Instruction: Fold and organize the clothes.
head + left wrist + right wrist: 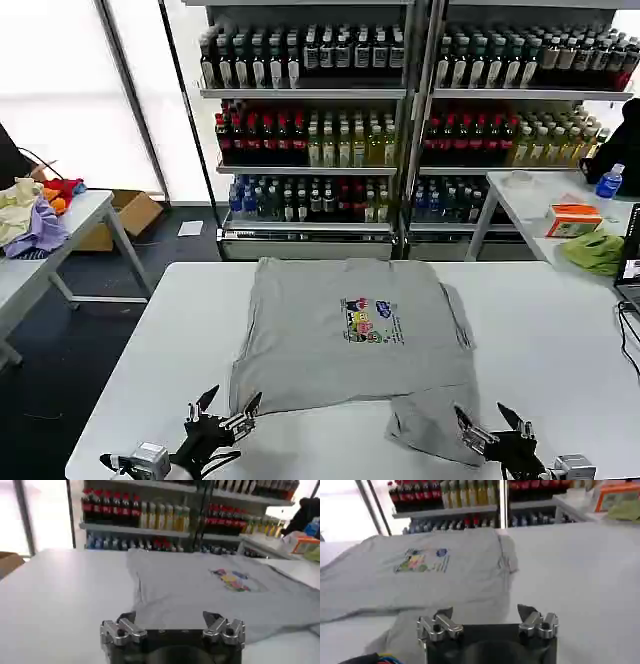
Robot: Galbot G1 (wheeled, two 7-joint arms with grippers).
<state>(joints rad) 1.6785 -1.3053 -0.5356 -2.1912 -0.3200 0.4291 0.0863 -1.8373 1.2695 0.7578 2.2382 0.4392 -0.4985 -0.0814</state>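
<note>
I judge the shirt light and limp, so my spread left gripper and right gripper should pinch its near hem corners.

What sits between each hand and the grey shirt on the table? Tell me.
Nothing visible. The left hand and right hand, both open, face the light grey cotton shirt with a multicoloured chest print, the right one already over its edge.

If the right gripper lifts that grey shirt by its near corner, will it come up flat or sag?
Likely sag: the grey shirt lies limp on the white table, with a loose fold at its near right corner. It looks thin and probably light. Both the left gripper and right gripper are open, the right one already over its edge.
</note>
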